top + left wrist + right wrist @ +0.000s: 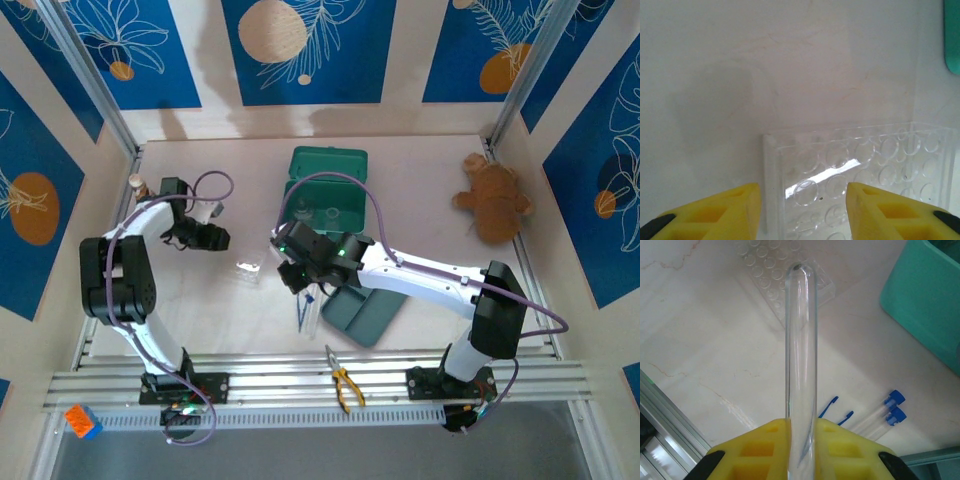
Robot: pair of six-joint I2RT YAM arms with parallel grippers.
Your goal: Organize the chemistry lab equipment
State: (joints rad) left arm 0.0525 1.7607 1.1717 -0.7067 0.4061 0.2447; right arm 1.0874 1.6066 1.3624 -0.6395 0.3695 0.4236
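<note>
The pale table (420,160) is sitting between blue walls with leaf pictures. The left gripper (802,210) is hanging low with its yellow fingers (715,215) spread apart, holding nothing, and the clear rack (860,165) is lying on the table right in front of it. The right gripper (801,440) is squeezing a bare glass tube (801,340) tight, and the tube's round end is pointing toward the rack. Two capped tubes (885,415) are lying flat on the table just beside a green tray (365,312). A brown toy (493,200) is resting by the far right wall.
</note>
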